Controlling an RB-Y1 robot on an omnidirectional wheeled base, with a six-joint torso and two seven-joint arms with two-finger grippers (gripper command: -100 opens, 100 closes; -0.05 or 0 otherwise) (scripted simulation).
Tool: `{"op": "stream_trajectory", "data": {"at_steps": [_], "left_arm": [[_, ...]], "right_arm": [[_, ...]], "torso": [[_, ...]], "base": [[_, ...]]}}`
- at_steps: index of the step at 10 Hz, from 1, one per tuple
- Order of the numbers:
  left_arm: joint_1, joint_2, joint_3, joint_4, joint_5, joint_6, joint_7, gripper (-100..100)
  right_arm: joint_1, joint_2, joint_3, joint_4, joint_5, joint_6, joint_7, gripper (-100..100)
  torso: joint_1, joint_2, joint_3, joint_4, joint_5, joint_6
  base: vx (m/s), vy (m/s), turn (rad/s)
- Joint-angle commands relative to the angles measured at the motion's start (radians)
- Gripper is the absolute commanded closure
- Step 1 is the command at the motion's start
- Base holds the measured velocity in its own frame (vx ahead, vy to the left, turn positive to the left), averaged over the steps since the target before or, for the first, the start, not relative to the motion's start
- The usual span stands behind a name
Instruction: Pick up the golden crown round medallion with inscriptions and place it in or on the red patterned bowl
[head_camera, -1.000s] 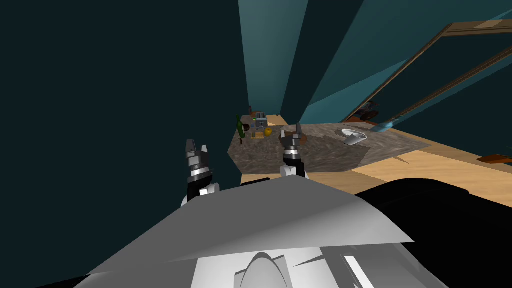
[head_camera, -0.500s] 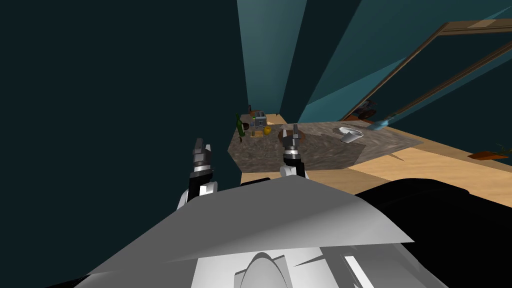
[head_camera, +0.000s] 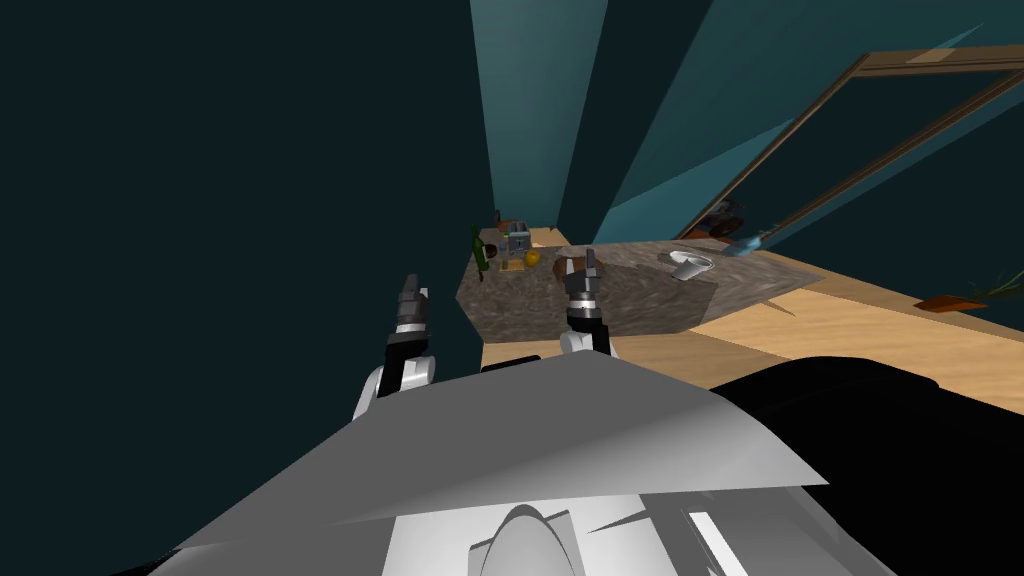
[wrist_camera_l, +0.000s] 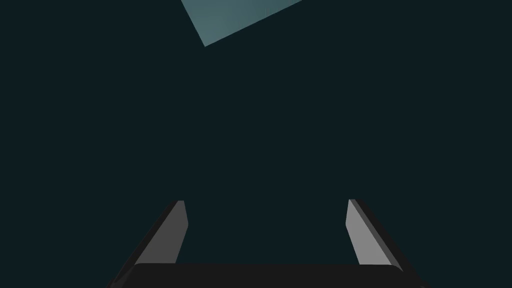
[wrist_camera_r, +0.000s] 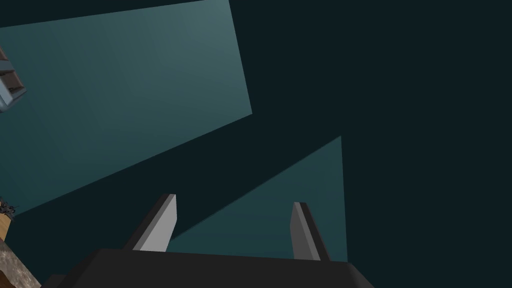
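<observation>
On the far left part of a stone-patterned counter (head_camera: 640, 300) lies a small golden-yellow thing (head_camera: 533, 258), too small to read as the medallion. A reddish-brown round rim (head_camera: 601, 270), perhaps the bowl, sits partly hidden behind my right gripper (head_camera: 578, 263). That gripper is raised over the counter's near part, open and holding nothing (wrist_camera_r: 234, 200). My left gripper (head_camera: 411, 295) hangs left of the counter before a dark wall, open and empty too (wrist_camera_l: 266, 202).
Near the golden thing stand a green bottle (head_camera: 480, 250) and a grey toaster-like box (head_camera: 517, 240). A white cup (head_camera: 688, 266) lies tipped at the counter's far right. Light wooden floor (head_camera: 800, 330) spreads to the right. Dark teal walls close in on the left.
My left hand has shifted right and turned edge-on. The whole head view has slid a little, with the cup and the things at the right drifting left.
</observation>
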Motion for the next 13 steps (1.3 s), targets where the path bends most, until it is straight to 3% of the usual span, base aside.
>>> {"op": "stream_trajectory", "data": {"at_steps": [1,4,7,8,11,12,13], "left_arm": [[-0.037,0.016,0.000,0.020,-0.004,0.050,0.001,-100],[-0.069,0.026,-0.001,0.039,-0.009,0.107,0.001,-100],[-0.137,0.042,-0.002,0.079,-0.016,0.191,0.000,-100],[-0.137,0.042,-0.002,0.079,-0.016,0.209,0.000,-100],[-0.209,0.053,-0.004,0.121,-0.021,0.301,-0.004,-100],[-0.209,0.053,-0.004,0.121,-0.021,0.319,-0.004,-100],[-0.245,0.056,-0.005,0.142,-0.023,0.355,-0.007,-100]], "right_arm": [[0.000,0.000,0.000,0.000,0.000,0.000,0.000,0],[0.000,0.000,0.000,0.000,0.000,0.000,0.000,0],[0.000,0.000,0.000,0.000,0.000,0.000,0.000,0],[0.000,0.000,0.000,0.000,0.000,0.000,0.000,0],[0.000,0.000,0.000,0.000,0.000,0.000,0.000,0],[0.000,0.000,0.000,0.000,0.000,0.000,0.000,0],[0.000,0.000,0.000,0.000,0.000,0.000,0.000,0]], "torso": [[0.000,0.000,0.000,0.000,0.000,0.000],[0.000,-0.001,-0.001,0.000,0.000,0.000],[0.000,-0.002,-0.001,0.000,0.000,0.000],[0.000,-0.001,-0.001,0.000,0.000,0.000],[-0.001,-0.002,-0.001,0.000,0.000,0.000],[-0.001,-0.002,-0.001,0.000,0.000,0.000],[0.000,-0.002,-0.001,-0.001,0.000,0.000]], "base": [[-0.072,0.013,-0.026],[-0.051,0.009,-0.023],[-0.053,0.007,-0.024],[-0.047,0.016,-0.022],[-0.049,0.003,-0.028],[-0.037,0.008,-0.019],[-0.048,0.008,-0.029]]}}
